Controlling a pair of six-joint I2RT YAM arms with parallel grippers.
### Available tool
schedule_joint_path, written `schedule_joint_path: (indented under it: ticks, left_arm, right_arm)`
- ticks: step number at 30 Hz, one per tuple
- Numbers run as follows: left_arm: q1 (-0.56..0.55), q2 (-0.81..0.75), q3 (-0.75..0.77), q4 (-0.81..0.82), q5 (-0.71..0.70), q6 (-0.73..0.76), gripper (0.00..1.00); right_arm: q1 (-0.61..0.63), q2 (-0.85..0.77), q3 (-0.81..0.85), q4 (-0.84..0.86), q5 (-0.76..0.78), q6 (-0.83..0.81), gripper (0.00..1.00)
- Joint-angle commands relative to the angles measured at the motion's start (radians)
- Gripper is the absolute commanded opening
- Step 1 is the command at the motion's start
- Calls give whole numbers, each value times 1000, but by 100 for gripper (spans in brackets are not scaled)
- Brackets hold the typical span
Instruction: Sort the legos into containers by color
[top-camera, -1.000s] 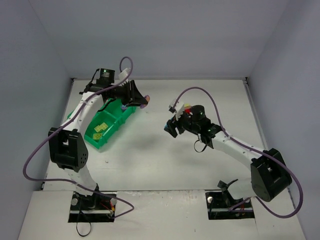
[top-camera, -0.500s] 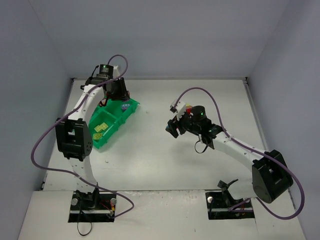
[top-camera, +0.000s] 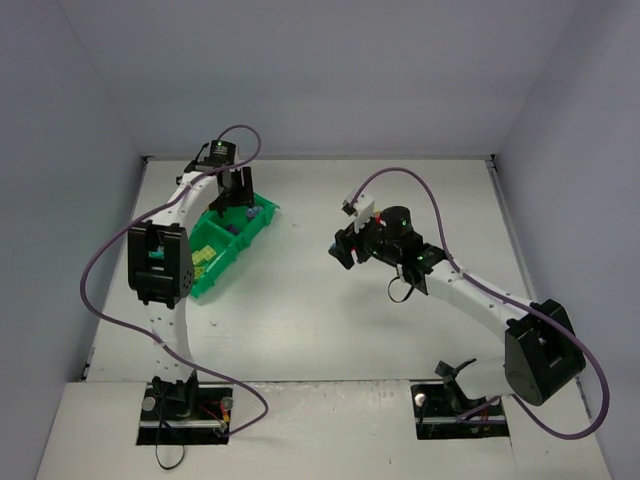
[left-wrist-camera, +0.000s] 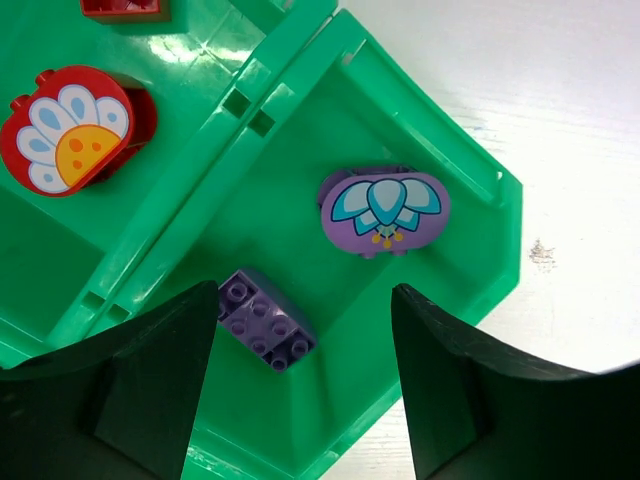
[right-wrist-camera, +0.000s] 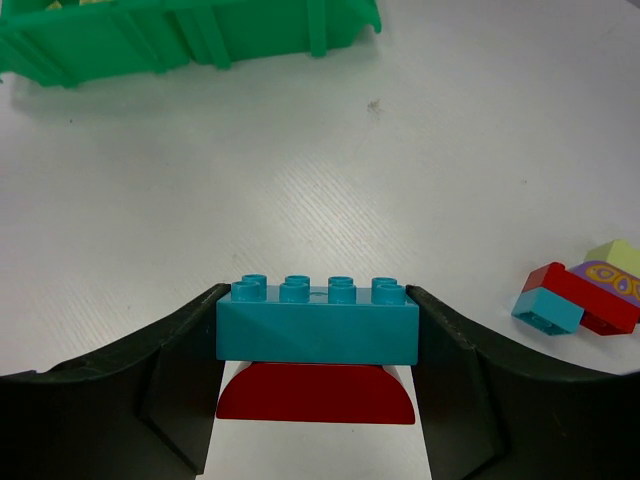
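Note:
My left gripper (left-wrist-camera: 305, 390) hangs open over the far right compartment of the green tray (left-wrist-camera: 430, 140), with nothing between its jaws. In that compartment lie a purple brick (left-wrist-camera: 266, 320) and a rounded purple flower piece (left-wrist-camera: 385, 211). The neighbouring compartment holds a red flower piece (left-wrist-camera: 70, 130). My right gripper (right-wrist-camera: 317, 310) is shut on a cyan brick (right-wrist-camera: 316, 325) with a red half-round piece (right-wrist-camera: 315, 393) stuck beneath it, held above the table right of the tray (top-camera: 228, 240).
A small cluster of loose legos (right-wrist-camera: 580, 297) in cyan, red, purple and yellow-green lies on the table to the right of my right gripper. Yellow-green bricks (top-camera: 203, 260) sit in a near compartment of the tray. Walls enclose the table on three sides.
My left gripper swung left from beside the tray to above its far compartment and opened, leaving a purple piece there. The right arm barely shifted, still gripping.

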Motion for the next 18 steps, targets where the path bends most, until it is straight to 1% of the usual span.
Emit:
schedule_joint_path:
  ticks: [1, 3, 4, 5, 7, 8, 11, 12, 14, 15, 16, 18]
  left_arm:
    - [4, -116, 21, 56, 16, 0, 64]
    - [2, -157, -17, 82, 59, -24, 64]
    - [2, -206, -45, 123, 84, -38, 63]
    - [-1, -233, -109, 149, 133, -65, 63]
    - [-3, -301, -169, 212, 196, -98, 63]
    - [-3, -320, -218, 228, 266, -134, 63]
    - [-4, -369, -268, 275, 401, -203, 63]
    - [-9, -378, -290, 286, 508, -217, 63]
    - [-9, -397, -295, 297, 509, -237, 63]
    - [-28, -403, -297, 295, 641, -239, 64]
    - [-53, -415, -295, 291, 715, -236, 64]
    - [-96, -431, -286, 274, 788, -208, 64]
  right_arm:
    - [0, 16, 86, 77, 49, 75, 0]
    - [0, 29, 115, 81, 80, 109, 0]
    - [0, 39, 124, 86, 92, 150, 0]
    - [0, 46, 134, 94, 104, 172, 0]
    - [3, 61, 151, 104, 98, 190, 1]
    - [6, 66, 154, 118, 86, 171, 1]
    - [23, 75, 140, 158, 16, 126, 3]
    - [26, 75, 135, 170, -6, 71, 4]
    - [29, 70, 117, 201, -64, 31, 4]
    - [29, 72, 114, 203, -81, -7, 4]
    - [29, 72, 118, 203, -95, -24, 4]
    - [31, 78, 140, 183, -167, -67, 6]
